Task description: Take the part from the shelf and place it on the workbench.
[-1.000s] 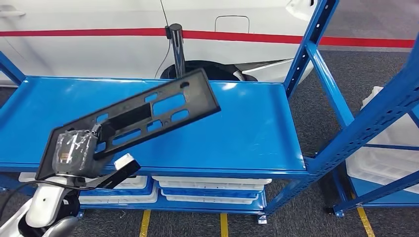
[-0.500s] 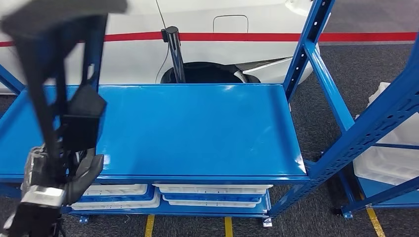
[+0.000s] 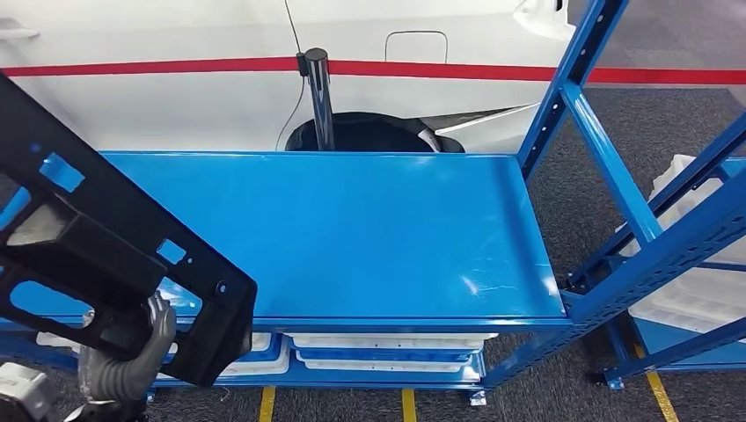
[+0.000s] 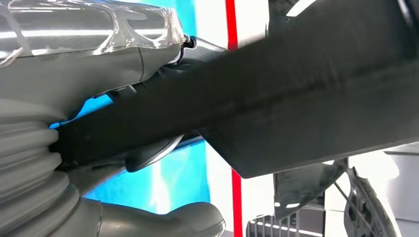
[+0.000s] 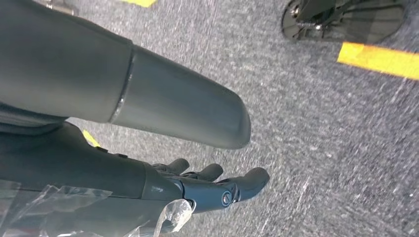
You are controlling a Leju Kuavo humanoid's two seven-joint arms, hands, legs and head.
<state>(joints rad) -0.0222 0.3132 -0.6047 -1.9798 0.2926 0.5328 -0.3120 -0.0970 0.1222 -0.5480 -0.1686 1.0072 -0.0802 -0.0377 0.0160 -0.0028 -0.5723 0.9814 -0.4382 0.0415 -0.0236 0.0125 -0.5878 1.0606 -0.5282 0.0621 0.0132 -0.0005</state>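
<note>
Head view: left hand (image 3: 123,365) grips the black part (image 3: 106,255) near its lower edge; the part rises tilted up from the fingers, in front of the blue shelf (image 3: 352,237) and clear of its deck.
Left wrist view: fingers (image 4: 153,150) and thumb wrap the part (image 4: 306,98), which runs on past them.
Right wrist view: right hand (image 5: 197,190) holds nothing, fingers (image 5: 247,182) stretched out and apart above grey floor (image 5: 336,128).
</note>
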